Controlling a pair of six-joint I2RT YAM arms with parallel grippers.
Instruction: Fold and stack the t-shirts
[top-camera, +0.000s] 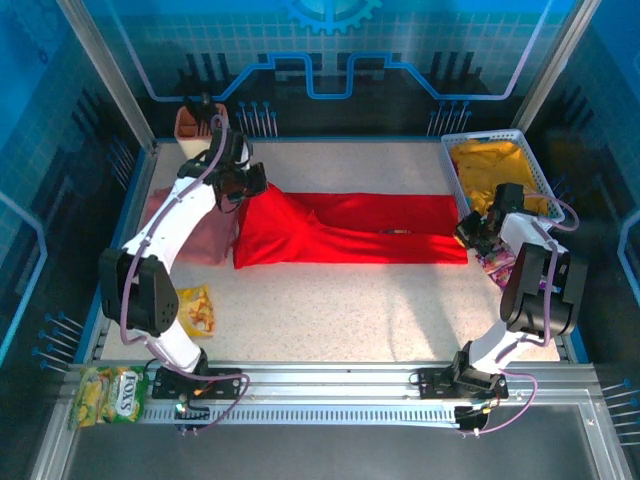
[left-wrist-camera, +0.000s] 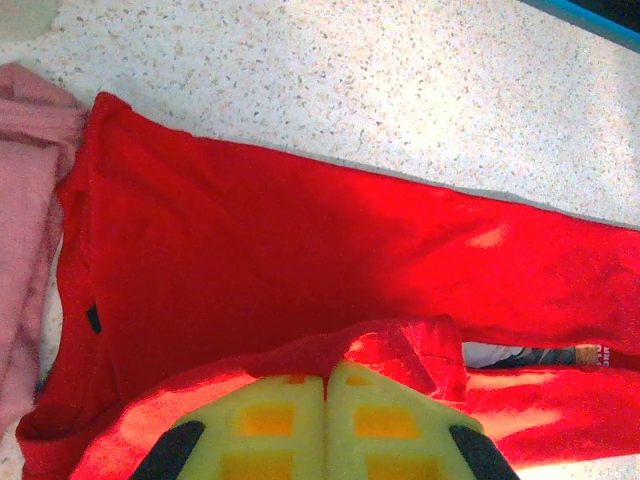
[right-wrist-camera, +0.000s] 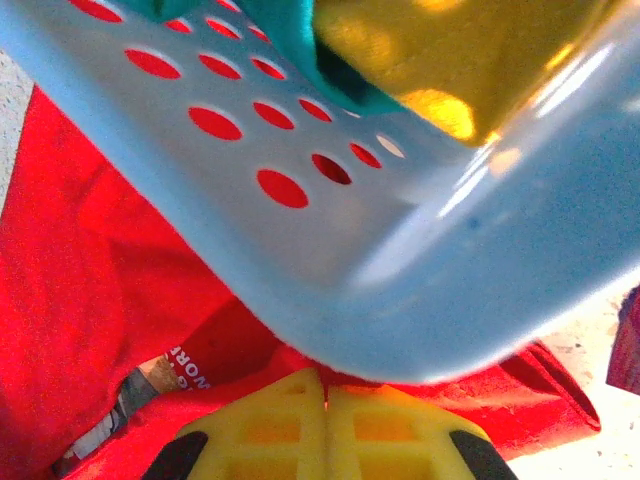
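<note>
The red t-shirt (top-camera: 350, 230) lay across the middle of the table (top-camera: 350, 310), folded lengthwise into a long band running left to right; a strip of its print with white lettering (right-wrist-camera: 187, 370) showed at the fold in the right wrist view. The dusty-pink t-shirt (top-camera: 205, 235) lay bunched at the table's left side, touching the left end of the red one and partly under my left arm.

My left gripper (top-camera: 240, 192) was at the left end of the red t-shirt; its yellow fingers (left-wrist-camera: 390, 425) were pressed together with no gap between them, and a fold of red cloth was bunched over their tips; I record this as closed on the red t-shirt.

My right gripper (top-camera: 472, 233) was at the right end of the same shirt; its fingers (right-wrist-camera: 385, 430) also met flush, with red cloth gathered at the tips; closed on the red t-shirt. The tips sat just below the curved wall of the pale blue basket (right-wrist-camera: 450, 250); whether they touched it, I could not tell.

The basket stood at the far right corner of the table and held yellow cloth (top-camera: 495, 170) and some teal cloth (right-wrist-camera: 290, 40).

A yellow snack packet (top-camera: 197, 310) lay on the table near the left arm's base; a green sweet bag (top-camera: 108, 392) lay on the rail at the near left corner.
</note>
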